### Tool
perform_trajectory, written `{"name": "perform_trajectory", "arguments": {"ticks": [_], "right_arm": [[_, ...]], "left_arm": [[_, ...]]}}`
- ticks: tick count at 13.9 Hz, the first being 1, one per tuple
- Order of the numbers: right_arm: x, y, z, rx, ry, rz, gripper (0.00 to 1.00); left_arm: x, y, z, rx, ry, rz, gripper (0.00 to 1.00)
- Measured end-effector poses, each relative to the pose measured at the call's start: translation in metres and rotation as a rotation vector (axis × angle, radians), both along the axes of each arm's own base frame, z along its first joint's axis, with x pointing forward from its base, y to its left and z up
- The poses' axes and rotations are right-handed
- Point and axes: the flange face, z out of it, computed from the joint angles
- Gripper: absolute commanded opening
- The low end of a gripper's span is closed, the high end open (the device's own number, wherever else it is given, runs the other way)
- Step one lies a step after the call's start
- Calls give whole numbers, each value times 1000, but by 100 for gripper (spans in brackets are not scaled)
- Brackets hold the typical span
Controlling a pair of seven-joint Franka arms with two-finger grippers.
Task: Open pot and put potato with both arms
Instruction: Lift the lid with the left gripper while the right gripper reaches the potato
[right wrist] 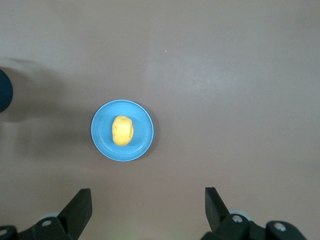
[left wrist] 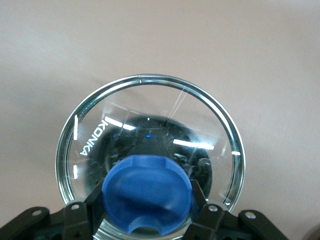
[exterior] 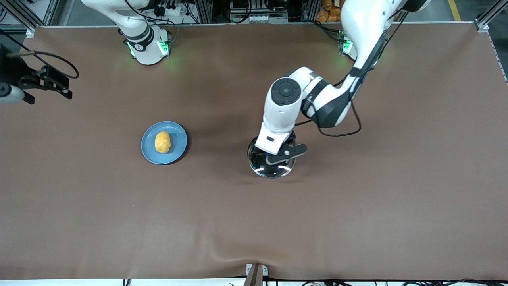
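Potato [exterior: 162,142] on blue plate [exterior: 178,149], left of frame centre: open from above, bare worktop [exterior: 357,218] all round. Right pincer [right wrist: 147,207] high over it, fingers wide, way down unobstructed. Pot [exterior: 258,167] at centre: access from above blocked by left pincer [exterior: 279,153] clamped on lid knob [left wrist: 147,192]. Lower half of frame free.

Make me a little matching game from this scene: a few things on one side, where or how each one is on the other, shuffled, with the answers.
Things:
1. potato
2. glass lid
3. left gripper
4. right gripper

States:
A. open, high over the table near the right arm's end
B. lying on the blue plate
C. shut on the lid's blue knob
D. lifted off the pot, held above it

Pairs: 1-B, 2-D, 3-C, 4-A
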Motion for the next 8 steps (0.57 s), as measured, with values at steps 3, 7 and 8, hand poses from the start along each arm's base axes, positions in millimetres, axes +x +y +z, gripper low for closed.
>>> {"name": "perform_trajectory", "arguments": {"ticks": [3, 7, 8], "right_arm": [[21, -2, -33, 0, 42, -4, 100], [54, -2, -92, 1, 102, -5, 100], [59, 0, -105, 3, 115, -1, 100]], "left_arm": [[21, 50, 25, 16, 0, 38, 50], [33, 138, 44, 18, 26, -20, 50], [33, 164, 49, 10, 36, -43, 50]]}}
